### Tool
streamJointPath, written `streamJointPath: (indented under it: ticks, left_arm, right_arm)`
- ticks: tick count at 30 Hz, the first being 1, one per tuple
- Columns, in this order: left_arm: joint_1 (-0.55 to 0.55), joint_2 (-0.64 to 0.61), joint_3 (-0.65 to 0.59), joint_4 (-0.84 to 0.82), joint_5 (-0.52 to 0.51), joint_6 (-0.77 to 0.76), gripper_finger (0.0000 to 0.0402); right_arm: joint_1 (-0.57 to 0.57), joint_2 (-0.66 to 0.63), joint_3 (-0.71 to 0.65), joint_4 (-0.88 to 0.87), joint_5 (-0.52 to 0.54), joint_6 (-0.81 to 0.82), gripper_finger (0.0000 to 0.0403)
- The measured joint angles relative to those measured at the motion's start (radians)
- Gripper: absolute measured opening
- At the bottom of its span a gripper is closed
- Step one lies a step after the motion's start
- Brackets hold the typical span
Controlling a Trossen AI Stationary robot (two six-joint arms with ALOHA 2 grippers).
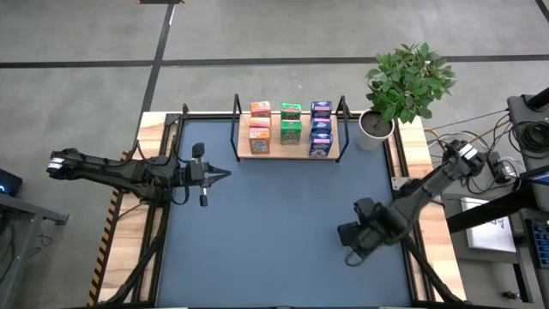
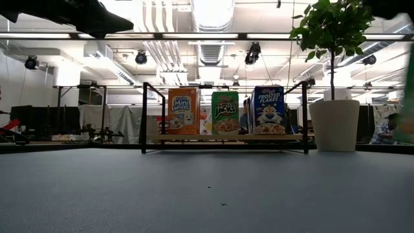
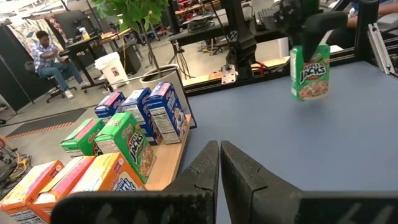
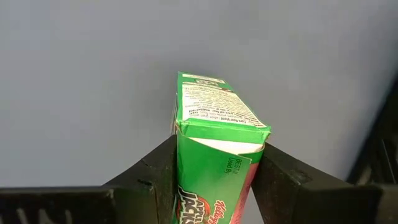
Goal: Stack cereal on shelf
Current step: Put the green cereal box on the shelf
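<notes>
A green cereal box [image 3: 310,73] hangs upright above the blue-grey table's right half, with my right gripper [image 4: 217,154] shut on it. From above, that gripper [image 1: 360,233] hides the box. The shelf [image 1: 287,157], a light-wood board in a black frame, stands at the table's far edge. Several cereal boxes stand on it in three rows: orange [image 1: 260,137], green [image 1: 291,130] and blue [image 1: 321,144]. My left gripper [image 1: 227,174] waits shut above the table's left part and points toward the right, with nothing in it [image 3: 219,163]. My right gripper pinches the green box between its two fingers on two opposite sides [image 4: 185,163], near the box's upper end. The fingers come from above and point down. The box hangs upright below them, lifted clear of the table.
A potted plant [image 1: 403,86] in a white pot stands at the far right corner beside the shelf. Bare table [image 1: 283,232] lies between the shelf and the grippers. A person [image 3: 50,56] sits in the room beyond the table.
</notes>
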Motion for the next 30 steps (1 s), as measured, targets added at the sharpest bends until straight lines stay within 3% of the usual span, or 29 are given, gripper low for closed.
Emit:
streamJointPath:
  ticks: [15,22,30]
  left_arm:
    - [0.0,0.0,0.0,-0.001,0.0,0.0,0.0]
    - [0.0,0.0,0.0,0.0,0.0,0.0,0.0]
    - [0.0,0.0,0.0,0.0,0.0,0.0,0.0]
  right_arm:
    - [-0.474,0.09,0.225,0.109,0.012,-0.841,0.0157]
    - [-0.613,0.253,0.473,0.097,-0.007,-1.227,0.0157]
    - [-0.724,0.484,0.831,-0.102,0.0,-1.71,0.0157]
